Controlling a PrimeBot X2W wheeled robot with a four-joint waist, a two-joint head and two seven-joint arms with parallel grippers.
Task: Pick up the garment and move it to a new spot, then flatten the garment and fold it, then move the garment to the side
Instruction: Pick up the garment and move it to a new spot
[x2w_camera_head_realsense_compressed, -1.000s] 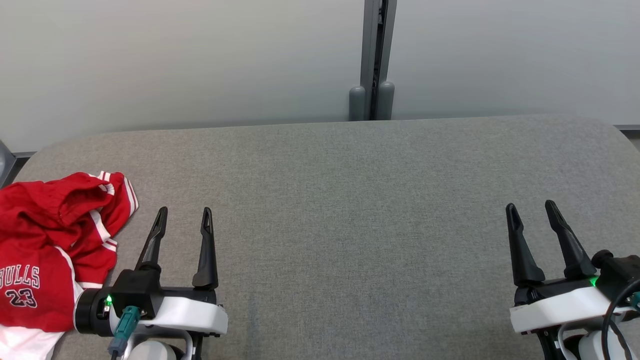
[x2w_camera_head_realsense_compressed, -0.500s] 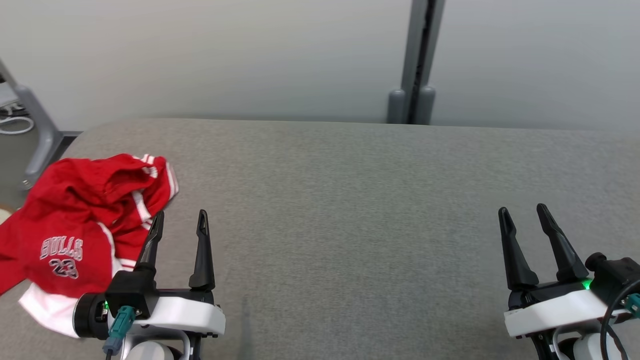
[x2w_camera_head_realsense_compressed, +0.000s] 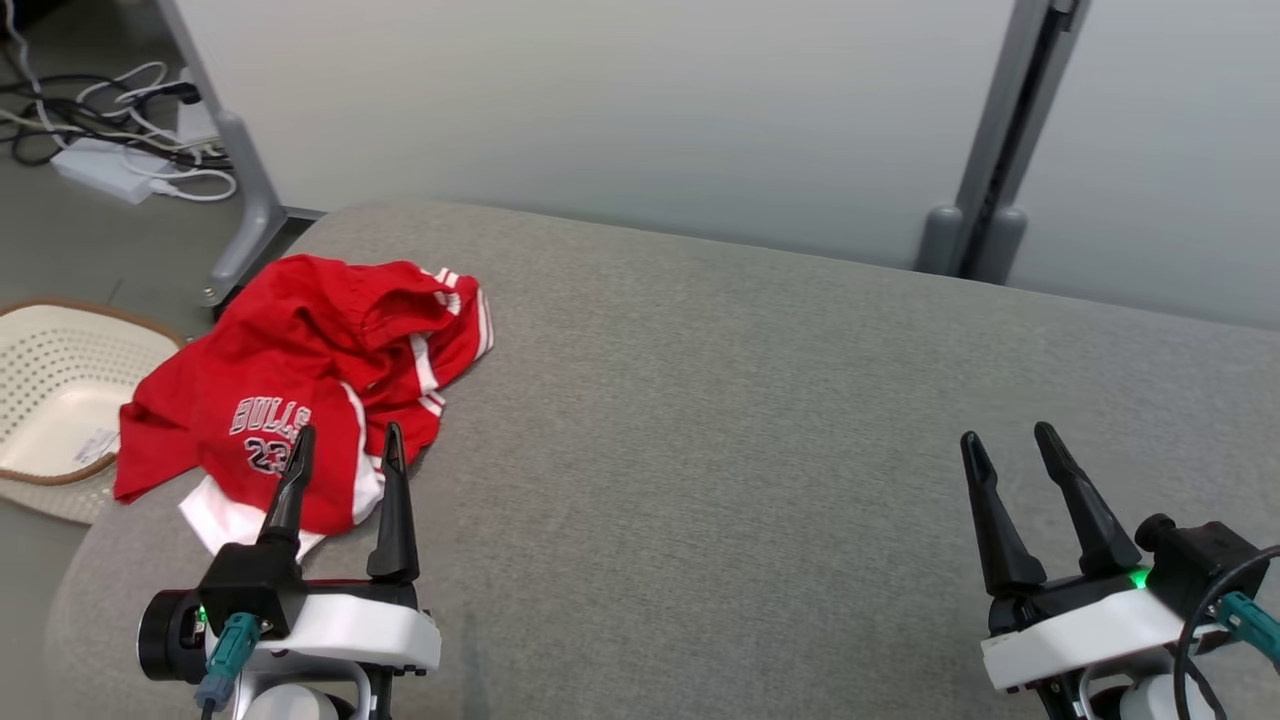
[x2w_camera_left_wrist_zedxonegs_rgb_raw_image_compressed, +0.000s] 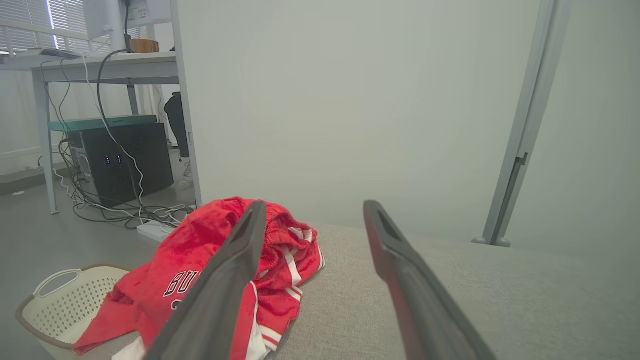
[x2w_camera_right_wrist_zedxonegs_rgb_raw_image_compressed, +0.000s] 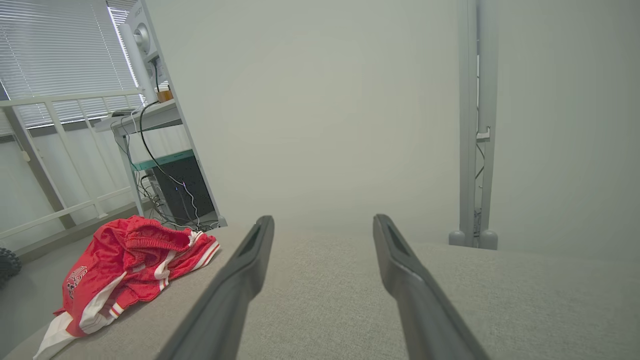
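The garment (x2w_camera_head_realsense_compressed: 310, 385) is a crumpled red pair of shorts with white stripes and white trim, lying at the left end of the grey padded table (x2w_camera_head_realsense_compressed: 750, 400). My left gripper (x2w_camera_head_realsense_compressed: 342, 452) is open, its fingertips over the garment's near edge, nothing between them. In the left wrist view the garment (x2w_camera_left_wrist_zedxonegs_rgb_raw_image_compressed: 200, 260) lies ahead and left of the left gripper (x2w_camera_left_wrist_zedxonegs_rgb_raw_image_compressed: 312, 207). My right gripper (x2w_camera_head_realsense_compressed: 1005, 446) stands open at the lower right, far from the cloth. In the right wrist view the garment (x2w_camera_right_wrist_zedxonegs_rgb_raw_image_compressed: 125, 270) lies far left of the right gripper (x2w_camera_right_wrist_zedxonegs_rgb_raw_image_compressed: 320, 220).
A cream perforated basket (x2w_camera_head_realsense_compressed: 50, 390) sits on the floor beyond the table's left end. Cables and a power strip (x2w_camera_head_realsense_compressed: 110, 165) lie on the floor at the far left, by a grey desk leg (x2w_camera_head_realsense_compressed: 240, 200). A grey wall and post (x2w_camera_head_realsense_compressed: 990, 190) stand behind the table.
The head camera has turned left, so the garment now shows further right, and the basket and cables have come into view. Both grippers stay open.
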